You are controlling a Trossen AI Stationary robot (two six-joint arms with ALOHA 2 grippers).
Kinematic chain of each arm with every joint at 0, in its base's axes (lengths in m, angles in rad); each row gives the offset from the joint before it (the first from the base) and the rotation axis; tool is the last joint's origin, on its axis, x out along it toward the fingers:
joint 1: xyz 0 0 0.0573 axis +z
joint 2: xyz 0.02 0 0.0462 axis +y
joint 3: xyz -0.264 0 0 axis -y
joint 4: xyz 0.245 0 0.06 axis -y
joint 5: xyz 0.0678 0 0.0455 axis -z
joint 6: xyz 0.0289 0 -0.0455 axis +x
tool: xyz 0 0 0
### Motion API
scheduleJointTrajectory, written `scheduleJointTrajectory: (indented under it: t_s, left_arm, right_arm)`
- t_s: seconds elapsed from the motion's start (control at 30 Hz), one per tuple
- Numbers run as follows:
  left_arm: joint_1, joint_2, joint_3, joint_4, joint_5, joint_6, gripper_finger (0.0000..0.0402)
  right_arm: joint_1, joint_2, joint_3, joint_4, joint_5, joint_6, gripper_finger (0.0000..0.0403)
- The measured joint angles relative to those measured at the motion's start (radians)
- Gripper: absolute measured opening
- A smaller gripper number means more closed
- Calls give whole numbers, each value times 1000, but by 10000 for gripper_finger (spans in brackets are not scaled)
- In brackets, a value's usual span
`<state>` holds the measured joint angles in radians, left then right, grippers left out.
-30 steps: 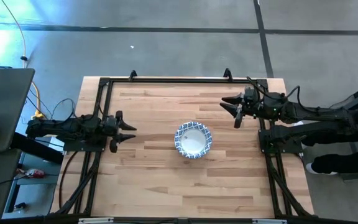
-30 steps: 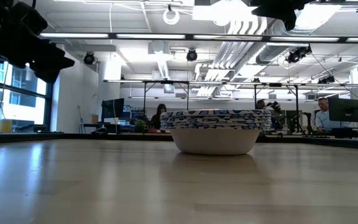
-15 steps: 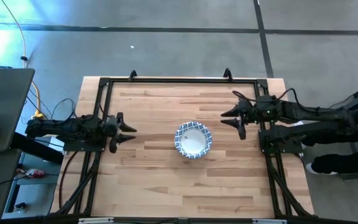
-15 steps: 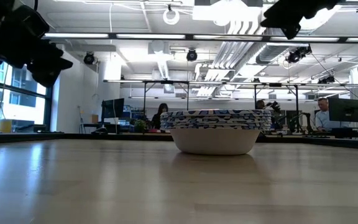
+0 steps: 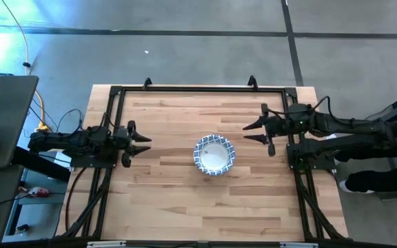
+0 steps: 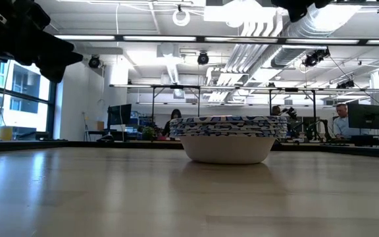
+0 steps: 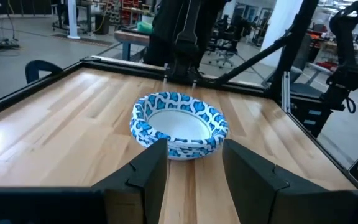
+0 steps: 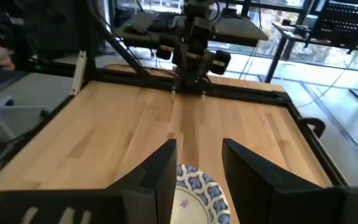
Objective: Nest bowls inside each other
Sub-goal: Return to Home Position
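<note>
Bowls (image 5: 214,154), high view: all nested in one stack at the centre of the wooden surface (image 5: 185,200), white inside and blue-patterned at the rim. My left end effector (image 5: 143,145) hangs at the left edge with its fingers apart, well clear of the bowls. My right end effector (image 5: 248,132) hangs near the right edge, a little farther back, with its fingers also apart.

Low view: the bowls (image 6: 229,139) stand upright, with layered patterned rims above a plain white base. My left arm (image 6: 25,39) shows only as a dark shape high above the surface.

Left wrist view: the bowls (image 7: 179,124) lie ahead, framed between my parted fingers (image 7: 148,177).

Right wrist view: only the far part of the bowls (image 8: 197,193) shows, between my parted fingers (image 8: 247,168).
</note>
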<state>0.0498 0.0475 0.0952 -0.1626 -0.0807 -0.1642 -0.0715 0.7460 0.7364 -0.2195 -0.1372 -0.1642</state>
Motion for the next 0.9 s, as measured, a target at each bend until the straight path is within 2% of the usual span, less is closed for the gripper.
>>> scheduleJointTrajectory:
  t_s: [0.17,0.4,0.53,0.7,0.8,0.9]
  left_arm:
    - [0,0,0,3,-3,-16,145]
    - [0,0,0,3,-18,-27,145]
    - [0,0,0,3,-18,-27,145]
    - [0,0,0,-8,-9,-47,145]
    - [0,0,0,-27,5,-61,145]
    - [0,0,0,-42,12,-74,145]
  right_arm:
    - [0,17,0,52,42,60,121]
    - [0,120,0,207,237,183,121]
    - [0,197,0,268,249,183,121]
    - [0,273,0,341,313,148,121]
    - [0,290,0,418,290,90,121]
    - [0,276,0,405,286,80,121]
